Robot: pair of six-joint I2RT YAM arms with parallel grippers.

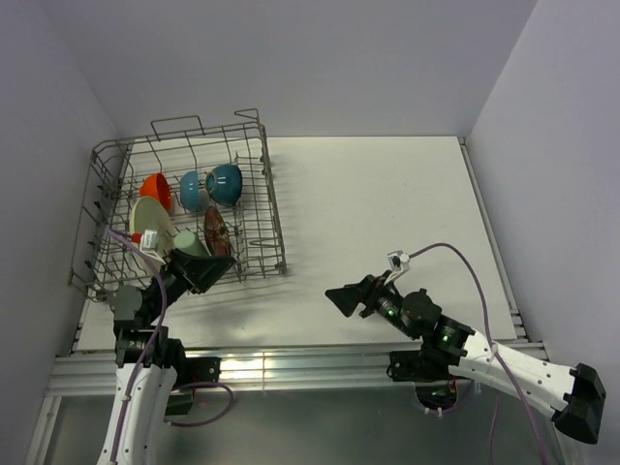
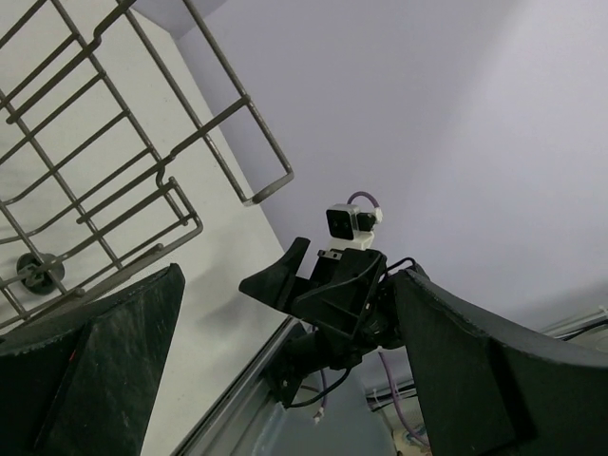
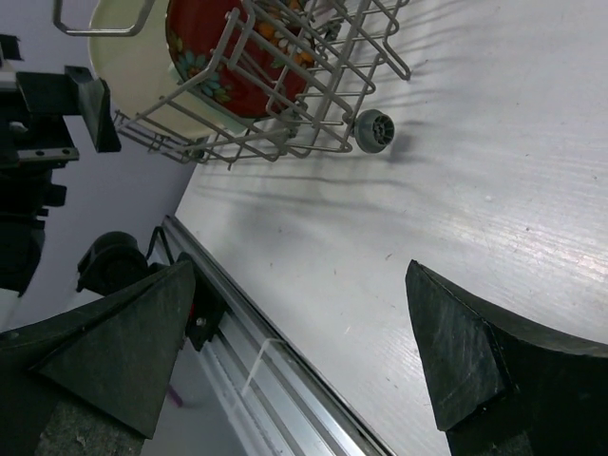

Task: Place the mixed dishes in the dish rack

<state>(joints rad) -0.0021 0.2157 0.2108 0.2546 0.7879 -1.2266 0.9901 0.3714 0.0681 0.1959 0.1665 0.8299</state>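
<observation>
The dish rack (image 1: pixel 262 208) stands at the table's far left. In it are an orange bowl (image 1: pixel 155 191), a small blue bowl (image 1: pixel 192 190), a teal bowl (image 1: pixel 226 182), the cream plate (image 1: pixel 148 219), the red floral bowl (image 1: pixel 217 232) and the pale green cup (image 1: pixel 190 243). My left gripper (image 1: pixel 215 269) hovers open and empty at the rack's near side, just in front of the cup. My right gripper (image 1: pixel 341 298) is open and empty over bare table, right of the rack. The right wrist view shows the red floral bowl (image 3: pixel 237 57) and plate (image 3: pixel 119 52) through the rack's wires (image 3: pixel 313 114).
The white table (image 1: pixel 387 213) has grey walls on three sides and an aluminium rail (image 1: pixel 291 363) along its near edge. A small rack wheel (image 3: pixel 373 130) rests on the table. In the left wrist view, the rack's corner (image 2: pixel 142 142) is upper left.
</observation>
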